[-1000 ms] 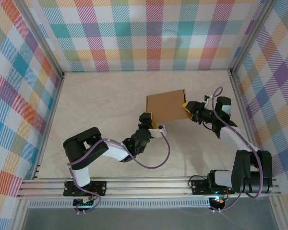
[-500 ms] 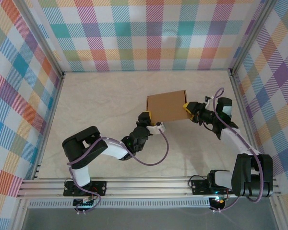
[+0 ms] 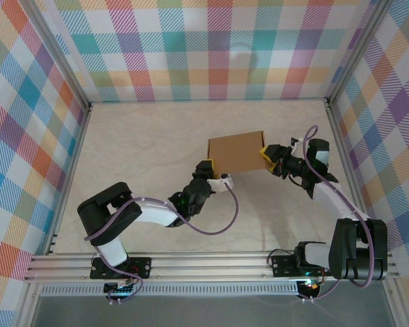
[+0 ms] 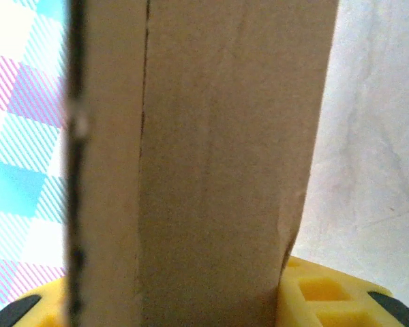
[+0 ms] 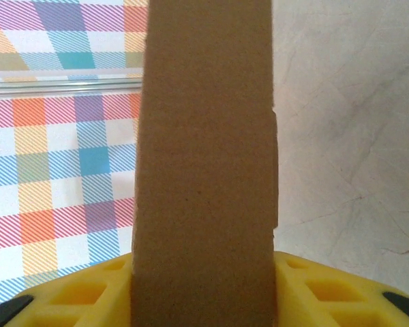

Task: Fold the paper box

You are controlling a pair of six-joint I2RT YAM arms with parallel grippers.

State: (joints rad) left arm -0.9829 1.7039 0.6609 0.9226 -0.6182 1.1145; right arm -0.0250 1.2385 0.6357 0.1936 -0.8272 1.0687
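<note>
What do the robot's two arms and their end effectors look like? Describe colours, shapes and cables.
The left arm and right arm have white links between black joints, each trailing a purple cable. The left end effector and right end effector have blocky yellow fingers with square recesses.

Left claw [image 3: 215,172] clamped, reaching forward; right claw [image 3: 266,154] opening, angled leftward.
</note>
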